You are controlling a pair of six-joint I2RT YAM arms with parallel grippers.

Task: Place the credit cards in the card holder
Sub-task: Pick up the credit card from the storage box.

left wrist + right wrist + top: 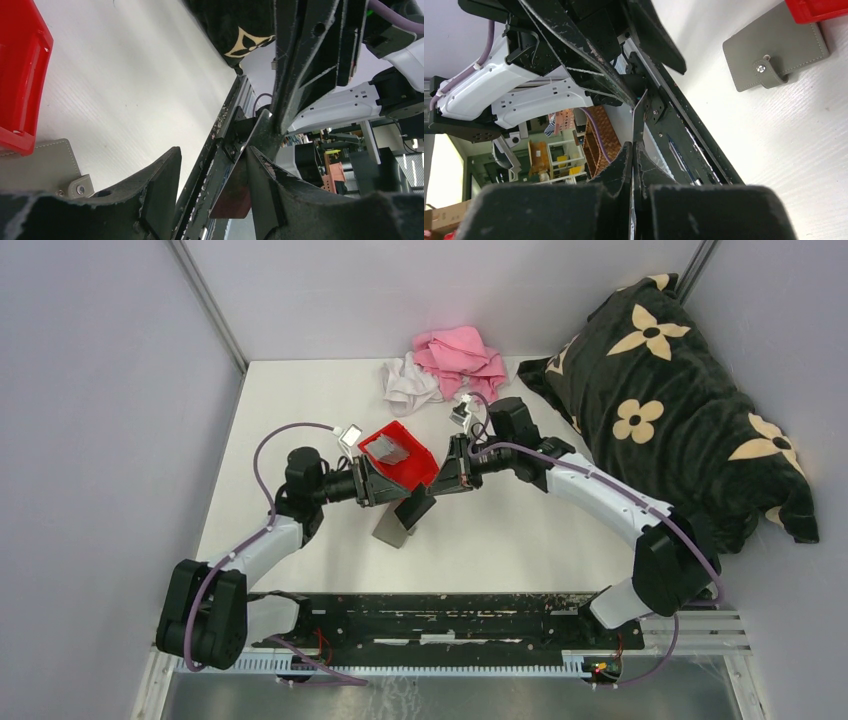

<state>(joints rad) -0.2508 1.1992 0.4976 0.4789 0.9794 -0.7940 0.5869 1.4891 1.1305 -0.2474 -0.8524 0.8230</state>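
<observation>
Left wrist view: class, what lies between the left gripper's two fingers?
In the left wrist view, a credit card, nearly edge-on, pinched by the shut right gripper; the fingers of the left gripper stand apart either side.

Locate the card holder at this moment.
Top view, left of centre: the card holder lies flat on the table, just on the near side of the red bin.

We find no writing, number or brand name that can be read in any of the views. The only marks are the cream four-petal flower motifs on the black pillow [700, 380], and they carry no letters.
</observation>
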